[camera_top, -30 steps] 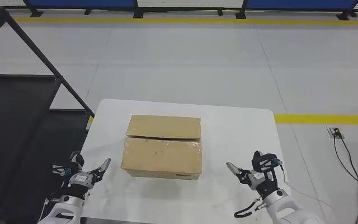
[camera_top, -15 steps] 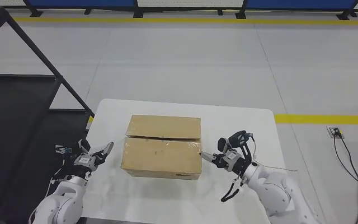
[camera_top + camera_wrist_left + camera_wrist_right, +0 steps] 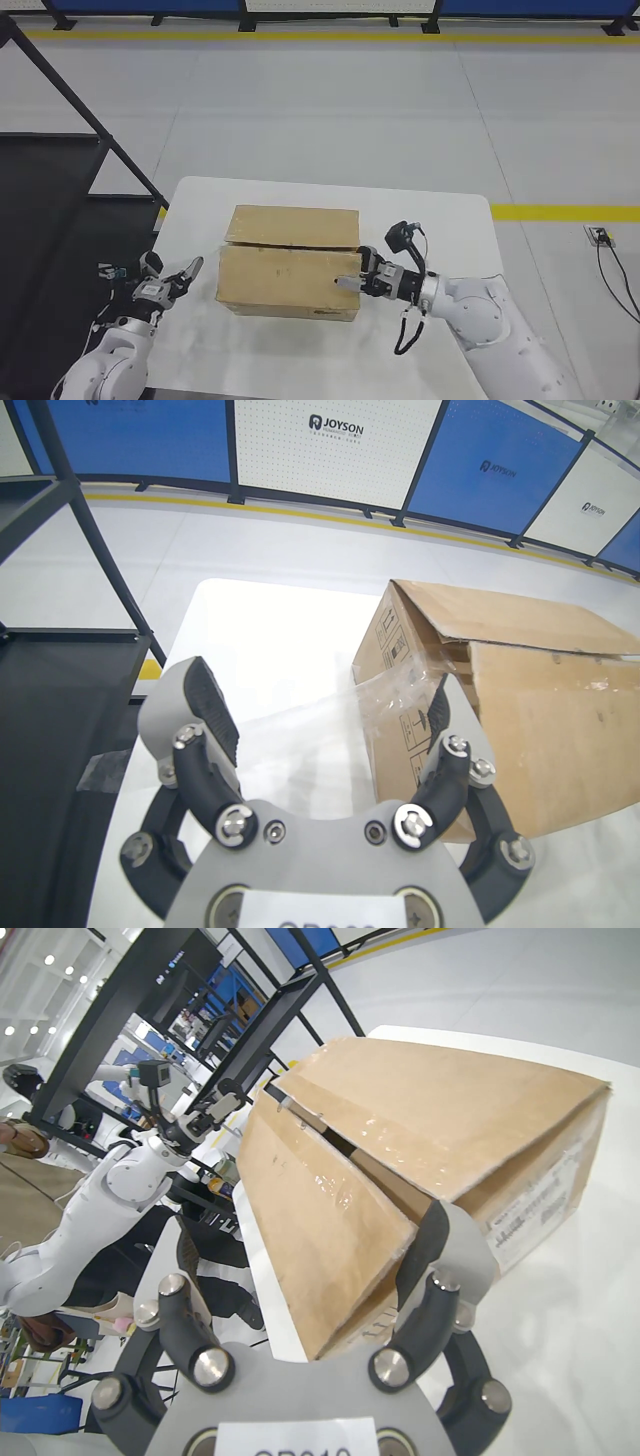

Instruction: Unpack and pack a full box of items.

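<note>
My left gripper [image 3: 172, 270]: fingers apart, empty, by left edge of white table [image 3: 430, 215], just beside left end of brown cardboard box [image 3: 290, 255]. Box mid-table, flaps down, seam gaping slightly. My right gripper [image 3: 350, 275]: fingers apart, astride near flap's right corner. Likely just starting: opening, emptying and repacking all remain.

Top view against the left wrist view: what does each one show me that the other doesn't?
The top view adds the right gripper, open at the box's right end by the flap seam, and the whole white table. The left wrist view adds the box's end face close up, with printed symbols and loose clear tape, plus blue and white panels behind. Both show the box, the table and the open left gripper beside the box's left end, apart from it.
</note>
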`<state>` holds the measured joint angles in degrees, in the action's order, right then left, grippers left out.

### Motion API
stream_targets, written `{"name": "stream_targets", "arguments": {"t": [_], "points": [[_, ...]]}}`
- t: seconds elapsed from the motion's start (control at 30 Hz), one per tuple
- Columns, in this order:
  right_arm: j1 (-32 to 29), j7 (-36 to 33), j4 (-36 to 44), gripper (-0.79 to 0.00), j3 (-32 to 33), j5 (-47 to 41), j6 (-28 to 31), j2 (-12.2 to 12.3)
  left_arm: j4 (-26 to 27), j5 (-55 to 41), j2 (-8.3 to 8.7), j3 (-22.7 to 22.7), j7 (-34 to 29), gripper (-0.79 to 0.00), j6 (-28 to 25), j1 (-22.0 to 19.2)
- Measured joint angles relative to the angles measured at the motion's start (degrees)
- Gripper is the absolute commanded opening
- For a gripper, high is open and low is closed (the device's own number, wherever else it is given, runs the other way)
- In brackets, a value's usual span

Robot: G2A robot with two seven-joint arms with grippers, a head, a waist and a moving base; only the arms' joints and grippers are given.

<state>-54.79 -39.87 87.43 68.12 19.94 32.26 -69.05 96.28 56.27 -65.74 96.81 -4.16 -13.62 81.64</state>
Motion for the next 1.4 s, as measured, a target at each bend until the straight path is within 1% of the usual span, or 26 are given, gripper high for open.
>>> {"name": "stream_targets", "arguments": {"t": [0.2,0.3,0.43,0.5,0.57,0.63,0.67,0.77,0.83,0.9,0.97,1.07,1.1,1.13,1.23,1.4], "points": [[-1.9,-5.1,3.0,0.000,2.3,-6.9,7.0,1.1,1.1,-0.5,-0.19,-0.9,0.2,0.000,0.9,0.1],[-3.5,-9.7,5.5,0.000,3.3,-9.5,11.1,1.9,2.3,-1.7,-0.32,-1.4,0.8,0.000,0.6,0.6],[-5.5,-15.6,8.2,0.000,3.9,-12.5,15.7,3.0,3.8,-2.7,-0.35,-1.4,1.6,0.000,-1.1,1.5],[-6.4,-16.5,9.8,0.000,3.3,-12.4,16.1,3.7,4.2,-2.9,-0.28,-1.4,1.7,0.000,-3.0,2.1],[-7.4,-16.1,11.5,0.000,1.9,-11.0,16.1,4.7,4.4,-2.5,-0.03,-0.9,0.9,0.000,-6.4,2.5],[-7.9,-15.7,12.1,0.000,0.8,-10.1,16.5,5.6,4.4,-0.7,0.32,-0.3,0.2,0.000,-10.1,3.1],[-8.0,-15.6,12.1,0.000,0.1,-9.7,16.5,6.2,4.2,0.5,0.58,0.1,-0.3,0.000,-13.3,3.6],[-7.5,-16.3,10.9,0.000,-1.5,-10.3,15.9,7.6,3.6,2.8,1.31,1.7,-1.9,0.000,-21.1,4.9],[-6.8,-17.3,9.3,0.000,-2.3,-12.0,14.8,8.1,3.3,4.6,1.72,2.6,-2.8,0.000,-25.0,5.7],[-5.5,-18.5,7.0,0.000,-3.0,-15.5,12.7,8.3,2.9,6.8,2.14,3.2,-3.9,0.000,-28.9,6.3],[-4.0,-17.0,4.6,0.000,-3.5,-21.0,8.6,8.0,2.4,9.0,2.44,3.6,-4.3,0.000,-30.9,6.6],[-1.6,-14.6,1.6,0.000,-3.8,-30.2,1.0,7.5,1.6,11.3,2.64,3.3,-4.2,0.000,-31.4,6.8],[-1.5,-14.6,1.4,0.000,-3.8,-32.0,-0.3,7.5,1.4,11.7,2.68,3.1,-4.1,0.000,-31.4,6.8],[-1.5,-14.6,1.4,0.000,-3.8,-32.7,-0.6,7.5,1.1,12.0,2.72,3.0,-4.1,0.000,-31.4,6.7],[-1.6,-14.7,1.5,0.000,-3.8,-30.6,0.9,7.5,0.8,12.3,2.76,2.9,-3.9,0.000,-31.1,6.6],[-1.6,-14.7,1.5,0.000,-3.8,-30.4,0.8,7.5,0.8,12.3,2.76,2.9,-3.9,0.000,-31.1,6.6]]}}
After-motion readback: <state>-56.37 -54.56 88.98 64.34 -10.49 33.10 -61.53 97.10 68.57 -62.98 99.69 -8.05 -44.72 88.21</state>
